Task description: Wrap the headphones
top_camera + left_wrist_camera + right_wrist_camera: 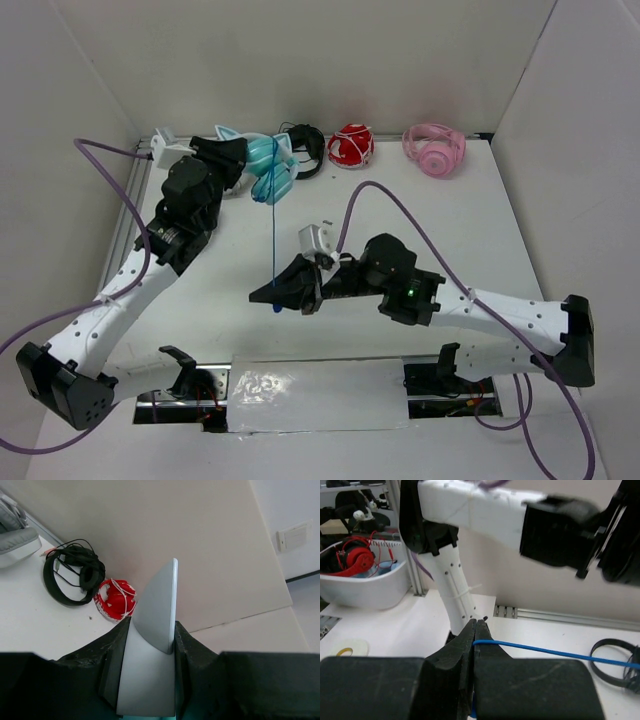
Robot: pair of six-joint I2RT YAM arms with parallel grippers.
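Note:
The teal headphones (270, 168) are at the back left of the table, with their cat ears pointing to the rear. My left gripper (240, 162) is shut on their pale headband (150, 650), which fills the gap between the jaws of the left gripper (150, 647). A thin blue cable (273, 250) runs taut from the cups toward the near side. My right gripper (262, 294) is shut on its lower end. In the right wrist view the cable (545, 651) leaves the closed right gripper (476, 630) to the right.
Along the back wall lie black headphones (308, 148), red headphones (350, 146) and pink headphones (434, 148). The black pair (72, 575) and red pair (116, 599) also appear in the left wrist view. A white bin (365, 587) stands beyond the table's left side.

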